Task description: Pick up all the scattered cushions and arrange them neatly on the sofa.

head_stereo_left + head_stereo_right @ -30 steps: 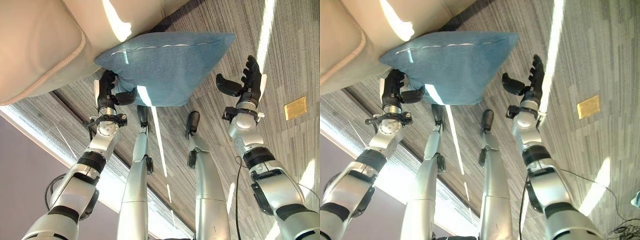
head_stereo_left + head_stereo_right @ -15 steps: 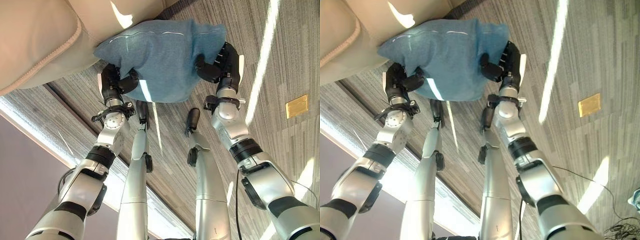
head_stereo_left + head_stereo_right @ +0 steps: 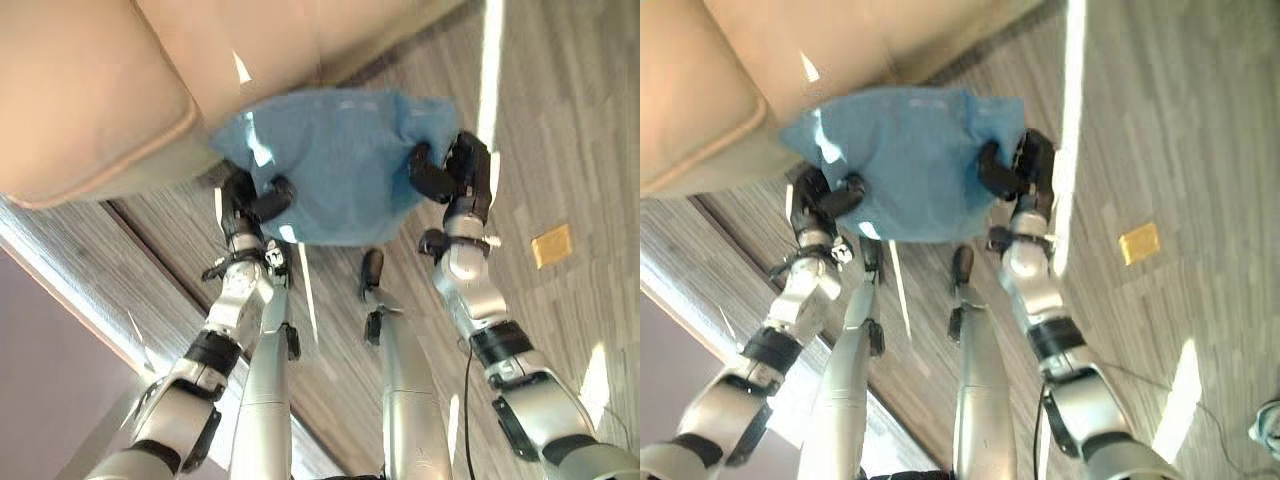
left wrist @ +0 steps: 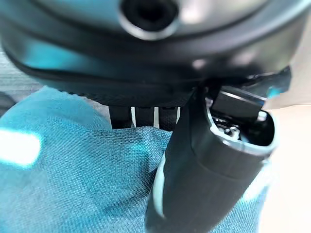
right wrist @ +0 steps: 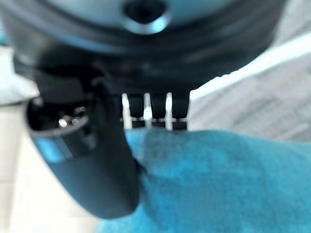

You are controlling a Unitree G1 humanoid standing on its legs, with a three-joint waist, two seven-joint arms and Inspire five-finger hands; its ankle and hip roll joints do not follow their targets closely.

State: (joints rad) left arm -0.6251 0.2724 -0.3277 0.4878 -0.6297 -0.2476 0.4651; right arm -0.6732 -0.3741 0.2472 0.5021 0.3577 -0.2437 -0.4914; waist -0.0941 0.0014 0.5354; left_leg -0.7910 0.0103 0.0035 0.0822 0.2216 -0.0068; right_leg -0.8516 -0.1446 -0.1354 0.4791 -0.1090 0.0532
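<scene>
Seen from the head: blue cushion (image 3: 335, 160) held up off the striped carpet (image 3: 560, 120), just before the beige sofa (image 3: 100, 90), left hand (image 3: 248, 200) clamped on one end, right hand (image 3: 455, 175) on the other. Left wrist: thumb (image 4: 204, 174) pressed down on teal fabric, fingers curled beneath. Right wrist: likewise pinching the cushion's edge, thumb above and fingers below.

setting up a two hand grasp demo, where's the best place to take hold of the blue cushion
By its two opposite side edges, one hand from each side, as shown: the left hand pinches one edge of the blue cushion and the right hand the other. It is wide, soft and saggy, so edge pinches keep it spread; the sofa blocks the far side.
</scene>
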